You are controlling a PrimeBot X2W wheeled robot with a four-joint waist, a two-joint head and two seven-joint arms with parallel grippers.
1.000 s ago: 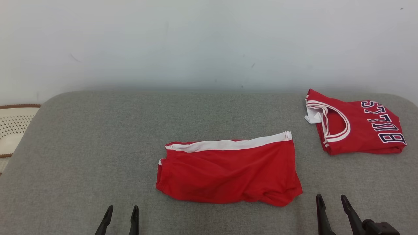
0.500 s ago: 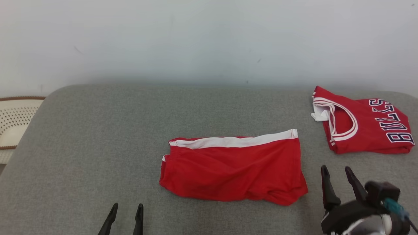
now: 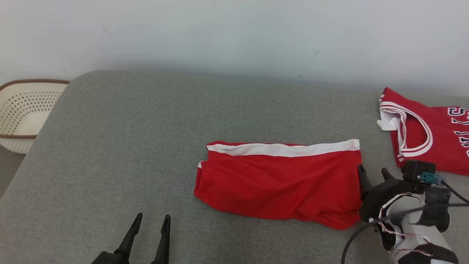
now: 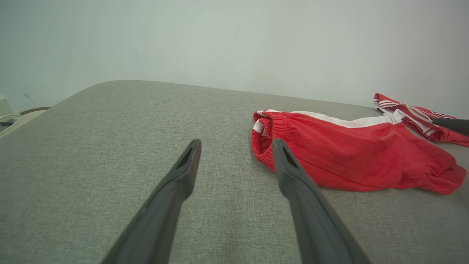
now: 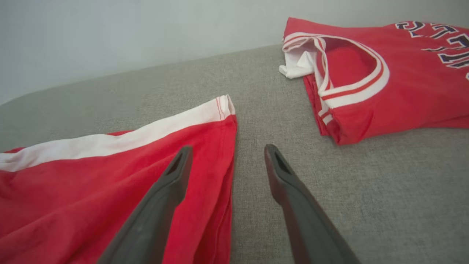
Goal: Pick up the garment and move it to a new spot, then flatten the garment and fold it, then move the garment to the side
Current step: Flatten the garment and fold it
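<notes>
On the table [image 3: 128, 146], jersey [image 3: 436, 146] lies right of shorts [image 3: 282, 183].

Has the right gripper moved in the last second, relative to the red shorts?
Yes. The right gripper has moved forward: it was level with the near edge of the red shorts, and now it stands beside their right edge, farther up.

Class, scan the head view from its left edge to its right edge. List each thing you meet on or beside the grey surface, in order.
basket → left gripper → red shorts → right gripper → red jersey
</notes>
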